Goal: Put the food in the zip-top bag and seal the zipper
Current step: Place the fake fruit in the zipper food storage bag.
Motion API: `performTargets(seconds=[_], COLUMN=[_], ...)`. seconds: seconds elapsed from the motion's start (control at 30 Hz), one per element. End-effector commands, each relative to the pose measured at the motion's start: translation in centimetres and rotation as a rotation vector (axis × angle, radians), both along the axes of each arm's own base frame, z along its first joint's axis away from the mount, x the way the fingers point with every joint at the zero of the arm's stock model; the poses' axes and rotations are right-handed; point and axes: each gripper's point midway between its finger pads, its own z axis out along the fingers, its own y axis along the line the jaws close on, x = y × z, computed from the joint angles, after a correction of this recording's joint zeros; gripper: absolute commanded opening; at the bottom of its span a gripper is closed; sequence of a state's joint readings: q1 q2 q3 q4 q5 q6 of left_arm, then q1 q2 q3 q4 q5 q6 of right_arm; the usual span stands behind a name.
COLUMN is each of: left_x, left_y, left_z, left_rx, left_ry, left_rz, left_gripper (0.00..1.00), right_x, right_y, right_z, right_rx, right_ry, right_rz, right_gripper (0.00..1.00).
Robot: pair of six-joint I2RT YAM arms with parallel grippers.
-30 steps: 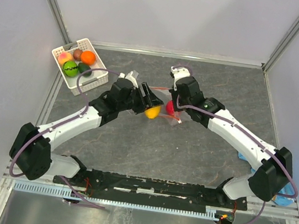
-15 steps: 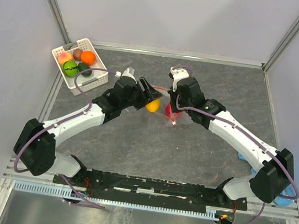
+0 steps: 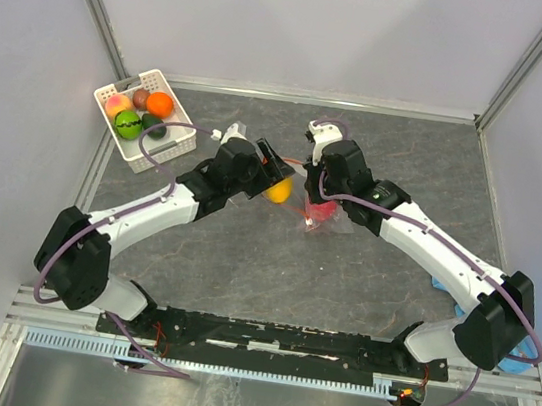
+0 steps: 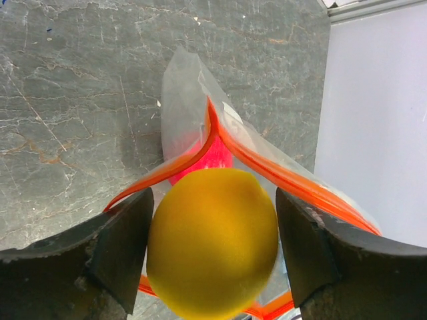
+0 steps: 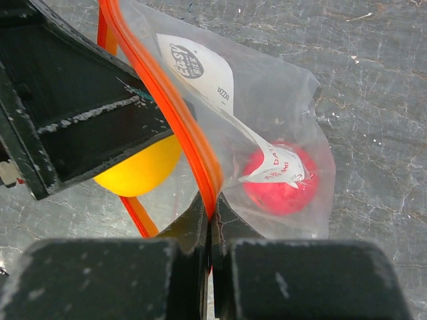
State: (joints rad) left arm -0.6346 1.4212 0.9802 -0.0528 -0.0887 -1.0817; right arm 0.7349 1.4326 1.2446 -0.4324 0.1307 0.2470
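My left gripper (image 3: 273,175) (image 4: 212,230) is opening around a yellow toy fruit (image 4: 212,241) (image 3: 277,192) at the open mouth of the clear zip-top bag (image 4: 189,100) (image 5: 267,107). The bag's orange-red zipper (image 4: 267,167) (image 5: 167,107) spreads apart around the fruit. My right gripper (image 5: 211,223) (image 3: 310,200) is shut on one side of the zipper strip and holds the mouth up. A pink-red fruit (image 5: 280,179) (image 3: 318,210) lies inside the bag under the white label (image 5: 193,67). Several other fruits (image 3: 131,123) lie in the white basket.
The white perforated basket (image 3: 163,147) stands at the far left of the grey mat, near the left wall. A blue cloth (image 3: 523,350) lies at the right edge by the right arm's base. Metal frame posts stand at the back corners.
My left gripper has carried the yellow fruit a little toward the back, closer into the bag's mouth. The bag has sagged lower under my right gripper, with the pink-red fruit settling down.
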Motion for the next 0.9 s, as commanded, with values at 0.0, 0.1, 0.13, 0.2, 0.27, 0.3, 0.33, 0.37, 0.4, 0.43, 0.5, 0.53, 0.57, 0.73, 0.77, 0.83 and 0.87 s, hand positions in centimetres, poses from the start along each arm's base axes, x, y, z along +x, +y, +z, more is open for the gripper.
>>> performTargets(seconds=[0.0, 0.1, 0.13, 0.2, 0.27, 0.3, 0.33, 0.37, 0.4, 0.43, 0.5, 0.53, 0.57, 0.73, 0.77, 0.83, 0.87], left_x=[1.1, 1.1, 1.1, 1.0, 0.9, 0.9, 0.8, 0.6, 0.5, 0.3, -0.2, -0.4, -0.6, -1.7, -1.8, -2.1, -2.2], left_y=[-0.3, -0.1, 0.0, 0.2, 0.4, 0.6, 0.8, 1.1, 1.3, 1.6, 2.2, 2.6, 3.0, 6.3, 7.1, 8.4, 9.0], left_z=[2.1, 2.3, 2.4, 2.6, 2.8, 2.9, 3.0, 3.1, 3.4, 3.5, 4.0, 4.3, 4.5, 5.0, 5.0, 5.2, 5.1], left_rx=[-0.023, -0.012, -0.008, 0.0, 0.011, 0.018, 0.03, 0.045, 0.056, 0.068, 0.095, 0.112, 0.133, 0.271, 0.3, 0.348, 0.37], left_ry=[-0.039, -0.044, -0.046, -0.049, -0.052, -0.056, -0.058, -0.063, -0.068, -0.071, -0.083, -0.089, -0.094, -0.116, -0.12, -0.122, -0.123], left_rz=[0.046, 0.057, 0.058, 0.059, 0.061, 0.06, 0.062, 0.062, 0.06, 0.057, 0.054, 0.052, 0.052, 0.095, 0.11, 0.134, 0.14], left_gripper=[0.82, 0.86, 0.87, 0.87, 0.87, 0.87, 0.87, 0.87, 0.88, 0.88, 0.88, 0.88, 0.88, 0.88, 0.88, 0.89, 0.89], right_x=[0.3, 0.3, 0.3, 0.3, 0.4, 0.3, 0.4, 0.4, 0.4, 0.4, 0.5, 0.5, 0.5, 0.7, 0.8, 0.8, 0.8], right_y=[0.6, 0.6, 0.6, 0.6, 0.5, 0.5, 0.5, 0.4, 0.4, 0.4, 0.3, 0.2, 0.2, -0.1, -0.1, -0.2, -0.2], right_z=[2.3, 2.2, 2.3, 2.2, 2.3, 2.2, 2.2, 2.1, 2.2, 2.1, 2.1, 2.1, 2.1, 2.1, 2.0, 1.9, 1.8], right_rx=[0.071, 0.071, 0.071, 0.07, 0.069, 0.066, 0.066, 0.064, 0.062, 0.061, 0.058, 0.056, 0.056, 0.046, 0.042, 0.037, 0.032], right_ry=[-0.052, -0.051, -0.052, -0.052, -0.054, -0.053, -0.054, -0.054, -0.055, -0.056, -0.056, -0.056, -0.058, -0.066, -0.066, -0.064, -0.063], right_rz=[0.003, 0.0, 0.0, -0.001, -0.005, -0.005, -0.008, -0.01, -0.011, -0.013, -0.016, -0.018, -0.019, -0.035, -0.036, -0.04, -0.041], right_gripper=[0.02, 0.02, 0.02, 0.02, 0.02, 0.02, 0.02, 0.02, 0.02, 0.02, 0.02, 0.02, 0.02, 0.02, 0.02, 0.02, 0.02])
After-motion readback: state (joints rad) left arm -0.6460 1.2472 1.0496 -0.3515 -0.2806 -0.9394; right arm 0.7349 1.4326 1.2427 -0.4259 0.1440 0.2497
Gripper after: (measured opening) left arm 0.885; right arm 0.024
